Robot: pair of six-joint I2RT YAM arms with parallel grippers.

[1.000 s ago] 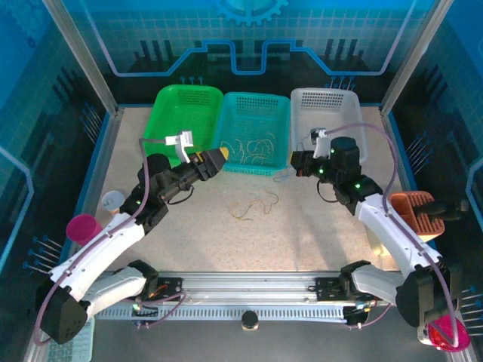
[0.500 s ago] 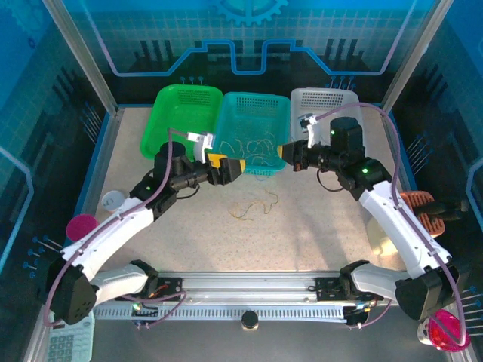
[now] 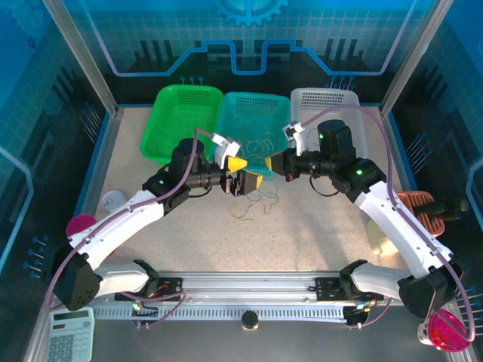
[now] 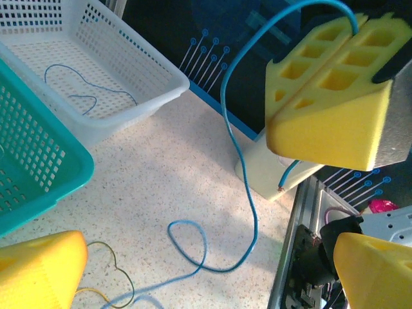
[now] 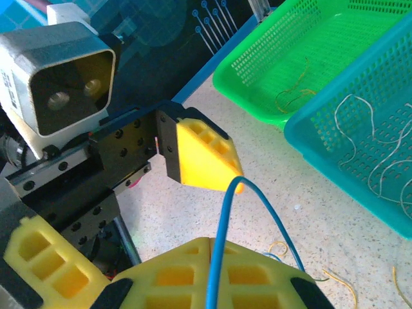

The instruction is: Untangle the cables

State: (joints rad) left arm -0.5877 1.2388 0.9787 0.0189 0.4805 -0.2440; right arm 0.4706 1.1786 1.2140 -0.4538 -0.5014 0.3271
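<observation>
Pinch: clamped blue cable tight in right gripper; held left gripper splayed wide just beside it, above table.

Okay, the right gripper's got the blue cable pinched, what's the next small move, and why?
Probably raise the right gripper a little. It is shut on the blue cable, whose lower loop lies on the table close by a yellow wire, perhaps crossing it. The left gripper stands open and holds nothing, so a gentle lift should show whether the two come apart.

cables on table, baskets behind
</observation>
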